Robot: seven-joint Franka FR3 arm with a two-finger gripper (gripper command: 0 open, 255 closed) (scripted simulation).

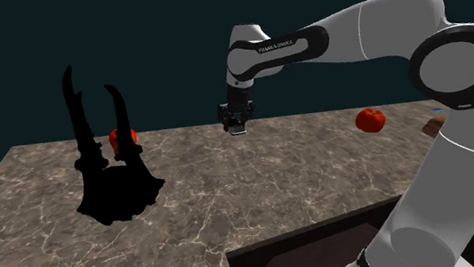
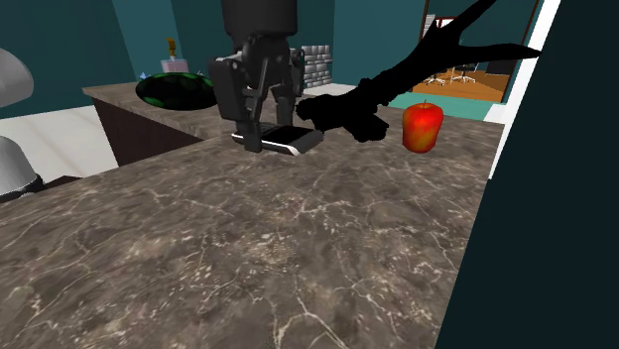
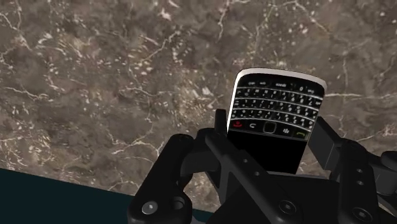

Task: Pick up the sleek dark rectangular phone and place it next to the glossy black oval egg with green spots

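Note:
My black gripper (image 3: 272, 137) is shut on the dark phone (image 3: 275, 108), a keyboard phone with a pale rim, clasped by its lower half between the two fingers (image 3: 327, 145). In the shoulder view the gripper (image 1: 235, 124) hangs over the far side of the marble counter with the phone (image 1: 239, 131) at its tips. In the second exterior view the phone (image 2: 290, 139) sits low over the counter under the gripper (image 2: 260, 137); whether it touches I cannot tell. A black oval egg with green spots (image 2: 179, 91) lies behind the gripper, toward that view's left.
A black antler-like shape (image 1: 114, 183) stands on the counter (image 1: 247, 201) with a red apple (image 1: 123, 137) behind it. Another red apple (image 1: 370, 120) lies at the far right. In the second exterior view the black shape (image 2: 397, 84) and an apple (image 2: 423, 127) are right of the phone.

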